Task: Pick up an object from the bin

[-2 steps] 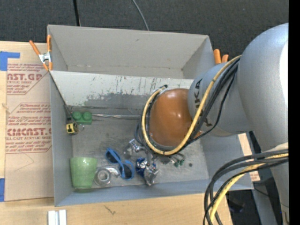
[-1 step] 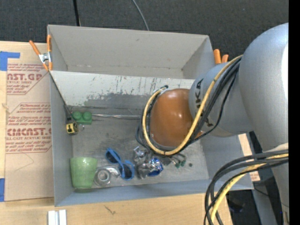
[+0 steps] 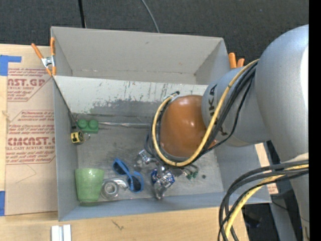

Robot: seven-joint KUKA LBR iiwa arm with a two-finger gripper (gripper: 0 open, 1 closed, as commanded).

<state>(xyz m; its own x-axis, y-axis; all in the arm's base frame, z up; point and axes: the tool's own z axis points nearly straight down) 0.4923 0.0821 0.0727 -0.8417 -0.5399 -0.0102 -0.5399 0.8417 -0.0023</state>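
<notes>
Scuffed grey bin (image 3: 125,51), dark floor (image 3: 210,9) behind; pincer (image 3: 160,178) low near front wall, beside blue looped piece (image 3: 128,174); pincer state: cannot tell.

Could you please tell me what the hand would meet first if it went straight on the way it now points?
Pointing down under the orange cover, the hand would probably meet the bin's grey floor near its front wall. The blue looped thing lies just left of that line; depth is unclear.

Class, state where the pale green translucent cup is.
Lower left in the camera view, in the grey metal bin's corner, the pale green translucent cup sits beside a silvery metal ring.
</notes>
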